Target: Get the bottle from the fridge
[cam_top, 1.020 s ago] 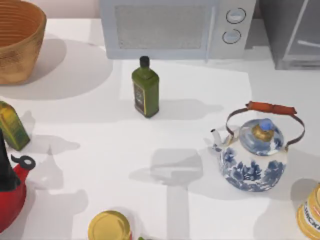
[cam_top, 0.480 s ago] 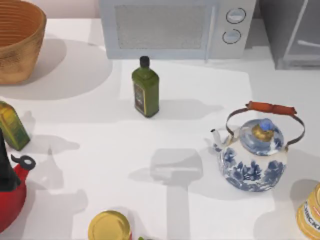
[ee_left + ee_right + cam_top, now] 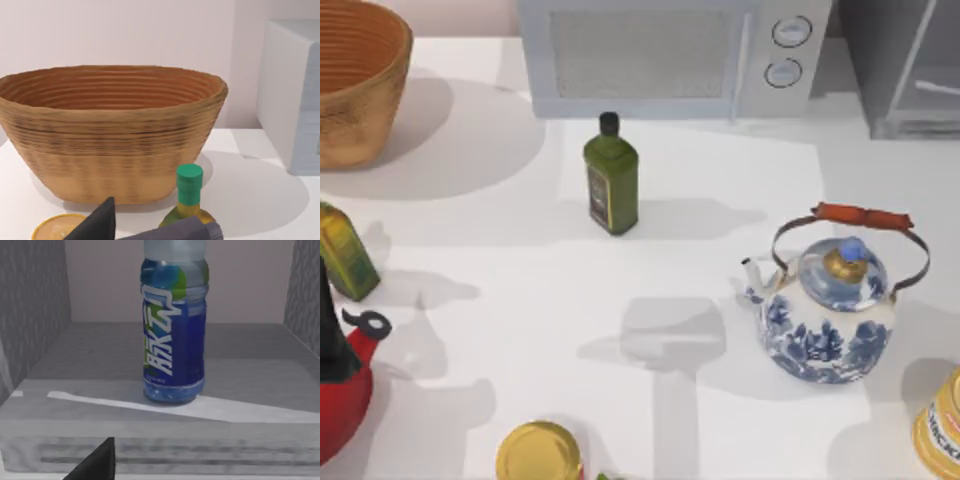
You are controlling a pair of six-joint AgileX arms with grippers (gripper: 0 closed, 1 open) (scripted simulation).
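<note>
Nothing on the table has shifted since the earlier top views: the dark green bottle (image 3: 611,174), the blue-and-white kettle (image 3: 828,312) and the microwave (image 3: 670,55) are sitting where they were, and only the soft arm shadow in the middle of the table (image 3: 520,300) is creeping very slightly.

The bottle (image 3: 174,325) is standing upright inside the fridge (image 3: 35,315), on its grey floor, between the dark side walls and set back a little from the front edge. It is showing a deep blue label with white lettering and a green and pale blue patch near the shoulder, with a clear whitish neck above; the cap is cut off from sight.

The right gripper (image 3: 97,462) is hanging just outside the fridge opening, one dark fingertip showing, touching nothing; how wide it is spread I cannot tell.

The left gripper (image 3: 145,227) is idling near the woven basket (image 3: 110,135), beside a green-capped yellow-green bottle (image 3: 189,197); its spread cannot be told either.
</note>
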